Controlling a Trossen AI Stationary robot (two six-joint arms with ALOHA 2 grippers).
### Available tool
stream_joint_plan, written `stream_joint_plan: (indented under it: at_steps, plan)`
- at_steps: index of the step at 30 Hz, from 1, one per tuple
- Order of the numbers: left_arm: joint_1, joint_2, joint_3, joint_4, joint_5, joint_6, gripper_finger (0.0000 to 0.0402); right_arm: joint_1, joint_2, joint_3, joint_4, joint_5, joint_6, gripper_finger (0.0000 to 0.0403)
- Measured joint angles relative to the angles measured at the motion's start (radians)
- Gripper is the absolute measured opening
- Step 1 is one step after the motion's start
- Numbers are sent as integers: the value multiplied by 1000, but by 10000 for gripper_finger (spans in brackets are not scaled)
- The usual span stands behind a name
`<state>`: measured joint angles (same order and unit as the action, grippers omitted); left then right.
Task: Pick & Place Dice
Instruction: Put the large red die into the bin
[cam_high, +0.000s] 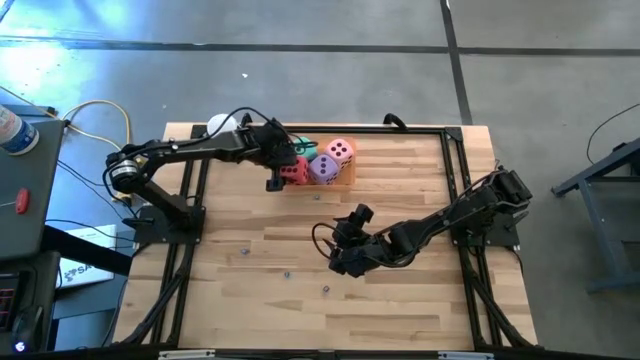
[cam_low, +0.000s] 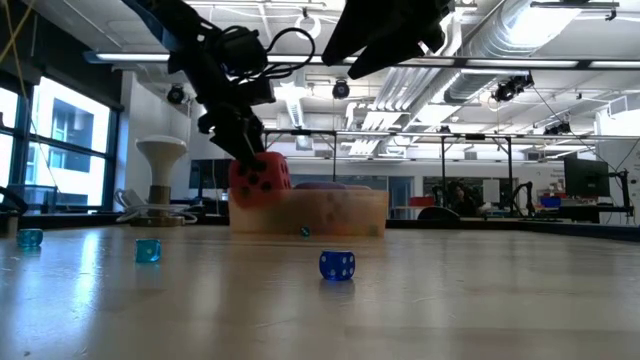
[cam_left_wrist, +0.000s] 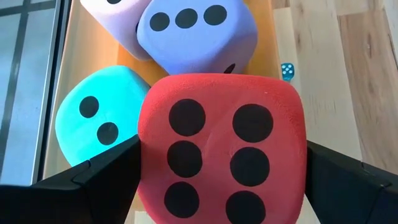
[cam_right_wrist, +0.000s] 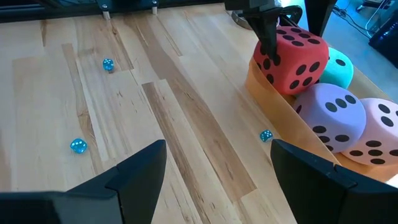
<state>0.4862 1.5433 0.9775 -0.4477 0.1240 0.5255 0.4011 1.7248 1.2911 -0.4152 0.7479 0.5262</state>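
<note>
So the left gripper (cam_high: 287, 170) is out at about 12 o'clock on the pale wooden slatted table (cam_high: 250, 290), jaws clamped on either side of the soft red foam die with black pips (cam_left_wrist: 221, 149); that die sits at the 9 o'clock end of a shallow tan tray (cam_right_wrist: 280, 102), resting on its edge. Crowded right behind it are the teal green foam die (cam_left_wrist: 93, 118), the purple foam die (cam_left_wrist: 199, 34) and the pink foam die (cam_high: 341, 150), all touching, so there's not much room in there. The right gripper (cam_high: 345, 262) hangs near the table's centre, fingers spread with nothing in them. Tiny translucent blue dice (cam_right_wrist: 78, 145) are scattered on the open boards; one lies just beside the tray's wall.
</note>
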Motion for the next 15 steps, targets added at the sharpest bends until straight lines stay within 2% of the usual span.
stream_joint_plan:
  at_steps: [15]
  plan:
    - [14,8,0,-9,37,-3,372,-41,0,0,-8,-26,-1,282]
